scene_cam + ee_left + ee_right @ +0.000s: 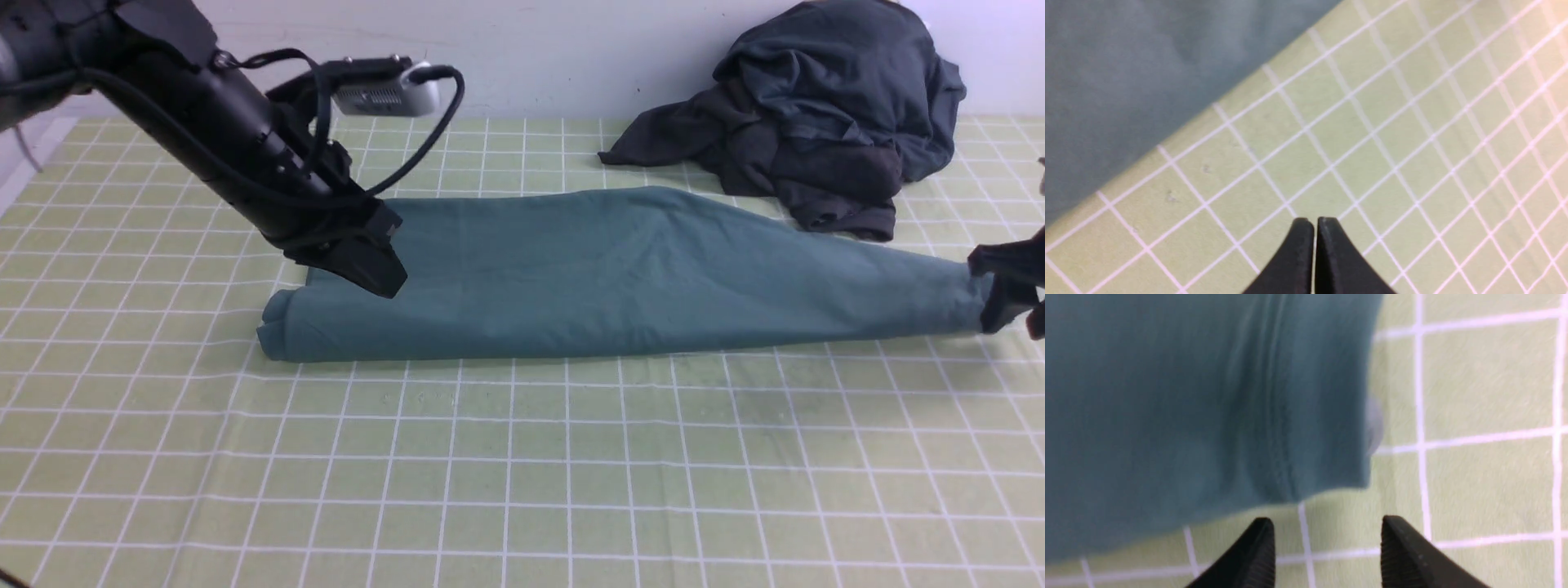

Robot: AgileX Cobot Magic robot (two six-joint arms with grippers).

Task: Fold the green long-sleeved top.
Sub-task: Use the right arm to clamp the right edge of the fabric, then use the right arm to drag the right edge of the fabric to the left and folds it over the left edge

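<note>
- The green long-sleeved top [522,278] is shown laid out lengthwise across the table [506,457], whose light green surface is ruled with a pale grid.
- The garment is spread from beneath the left arm [245,147], in the left part of the front view, to the right edge region, where it is tapered to a narrow end.
- At its left end, rounded folds are seen along the near corner; a raised bend is formed in the far edge near the middle.
- The left gripper [1315,222] is seen with its two fingertips brought together, only a thin slit being left between them; nothing is held.
- In the left wrist view, bare grid is shown around these fingertips, and the cloth is set apart from them.
- The right gripper [1327,526] is spread wide, with no fabric gripped between its fingers.
- The narrow end of the garment is placed near the right gripper; a stitched seam line is visible close to its edge in the right wrist view.
- A dark heap of clothes [841,90] is located beyond the garment, toward the far right of the table.
</note>
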